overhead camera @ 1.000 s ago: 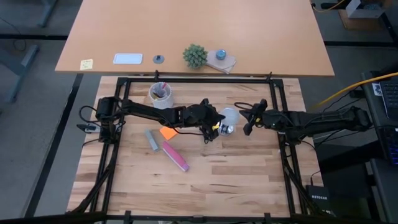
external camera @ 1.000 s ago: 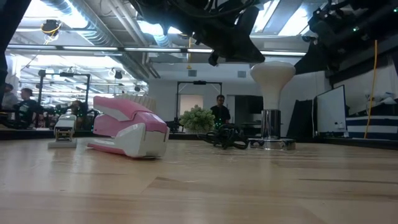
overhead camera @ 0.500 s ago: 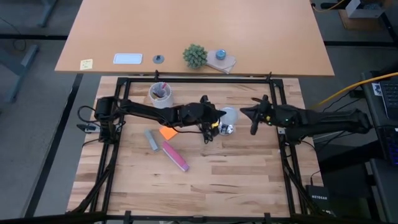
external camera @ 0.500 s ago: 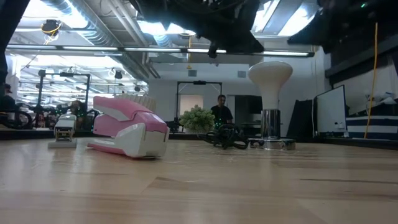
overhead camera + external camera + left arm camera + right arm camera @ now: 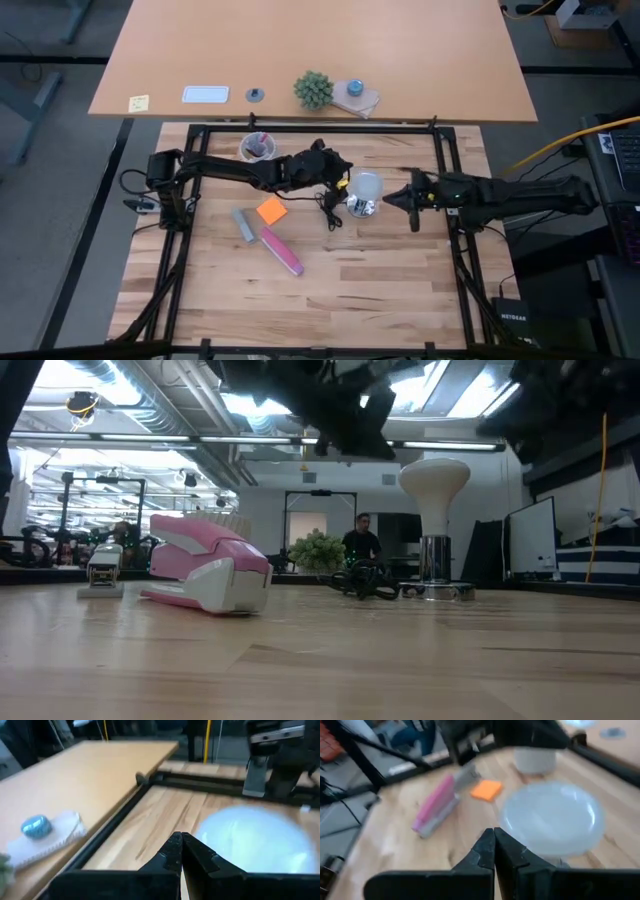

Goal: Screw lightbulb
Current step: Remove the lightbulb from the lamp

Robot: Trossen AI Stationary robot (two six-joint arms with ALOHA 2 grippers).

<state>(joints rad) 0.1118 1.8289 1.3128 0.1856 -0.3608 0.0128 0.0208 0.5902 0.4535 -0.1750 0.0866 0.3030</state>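
Here the lightbulb point(image 5: 365, 187) is seen standing upright in the shiny socket point(image 5: 434, 587) near the middle of the table point(image 5: 380, 280), held by neither arm.
The left gripper point(image 5: 338, 166) is found just beside the bulb, toward the white cup point(image 5: 257, 150), its fingers pressed together on nothing; the right gripper point(image 5: 401, 197) is placed on the bulb's other side, apart from it, likewise closed and empty. An orange pad point(image 5: 270, 211), a grey stapler point(image 5: 243, 225) and a pink stapler point(image 5: 281, 251) are laid nearby.
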